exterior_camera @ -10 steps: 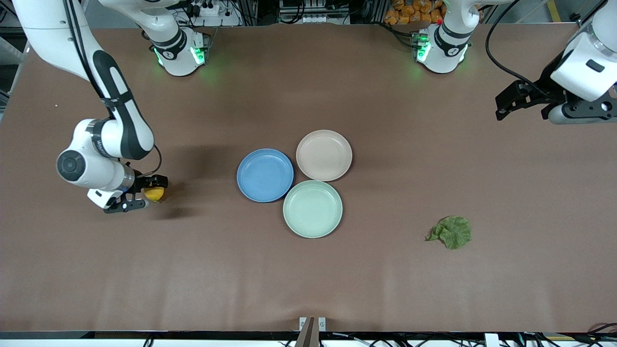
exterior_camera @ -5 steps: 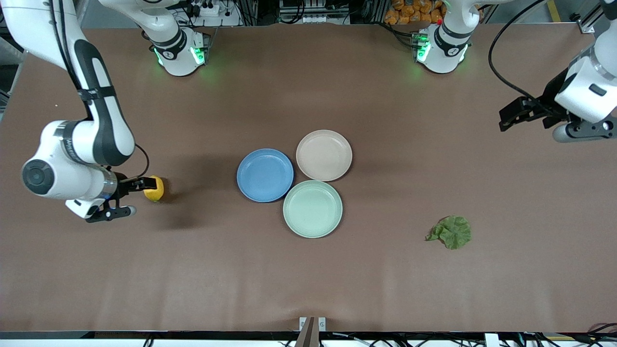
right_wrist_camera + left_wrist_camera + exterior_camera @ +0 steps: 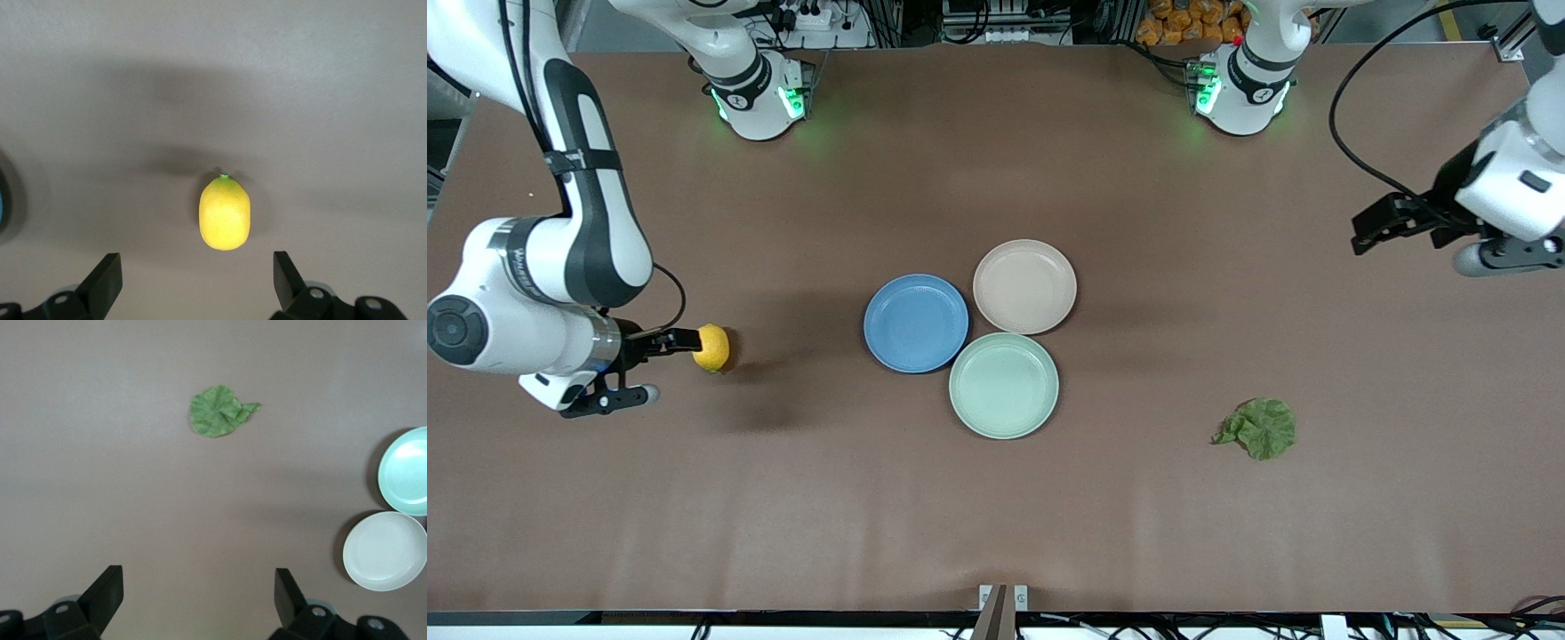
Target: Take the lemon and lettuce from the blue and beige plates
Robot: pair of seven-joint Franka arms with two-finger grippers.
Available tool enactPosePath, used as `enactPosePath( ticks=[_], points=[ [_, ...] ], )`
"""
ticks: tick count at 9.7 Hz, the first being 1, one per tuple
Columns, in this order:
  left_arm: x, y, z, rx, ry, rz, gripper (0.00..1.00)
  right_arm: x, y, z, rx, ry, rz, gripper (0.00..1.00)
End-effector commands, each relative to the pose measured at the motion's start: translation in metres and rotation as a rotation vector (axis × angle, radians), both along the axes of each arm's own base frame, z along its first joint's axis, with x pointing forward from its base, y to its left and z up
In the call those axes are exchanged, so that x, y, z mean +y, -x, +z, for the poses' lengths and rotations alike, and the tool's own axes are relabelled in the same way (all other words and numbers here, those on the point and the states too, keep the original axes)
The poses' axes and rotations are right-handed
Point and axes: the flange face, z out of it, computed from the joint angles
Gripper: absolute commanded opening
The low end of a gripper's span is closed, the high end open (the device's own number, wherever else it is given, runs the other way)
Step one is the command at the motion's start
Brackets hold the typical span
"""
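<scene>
With both sets of jaws spread wide and holding nothing, looks like the picking part is basically wrapped. Right gripper (image 3: 645, 364) raised well above the small smooth yellow lemon (image 3: 712, 348), which rests on the brown table cover (image 3: 996, 516) toward the right arm's end, well apart from the plates; fingertips (image 3: 107, 277) clear of the fruit in the right wrist view. Left gripper (image 3: 1392, 222) up over bare table at the left arm's end, with the wrinkled dark green lettuce leaf (image 3: 1261, 428) lying flat nearer the front camera. Round medium-blue plate (image 3: 916, 323) and pale beige plate (image 3: 1024, 286) both empty, touching each other and the mint-green plate (image 3: 1004, 385) in the middle.

To finish cleanly, probably best to stay up high while swinging away, so a finger doesn't nudge the lemon. Round fruit like that likely rolls at the slightest tap. Lettuce needs nothing more, far as can be judged.
</scene>
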Motion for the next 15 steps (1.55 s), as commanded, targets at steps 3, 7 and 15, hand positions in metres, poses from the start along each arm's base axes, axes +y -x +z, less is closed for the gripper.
enactPosePath(
  ticks=[3,7,15],
  points=[
    [0.013,-0.003,0.002,-0.022,0.046,0.045,1.0,-0.01,-0.008,0.056,-0.025,0.024,0.0,1.0],
    [0.001,0.002,0.007,-0.023,0.031,0.026,1.0,-0.022,0.018,0.094,-0.064,0.005,-0.024,1.0],
    [-0.006,0.004,0.01,-0.027,0.032,0.008,1.0,0.0,0.063,0.178,-0.156,0.021,-0.139,1.0]
  ],
)
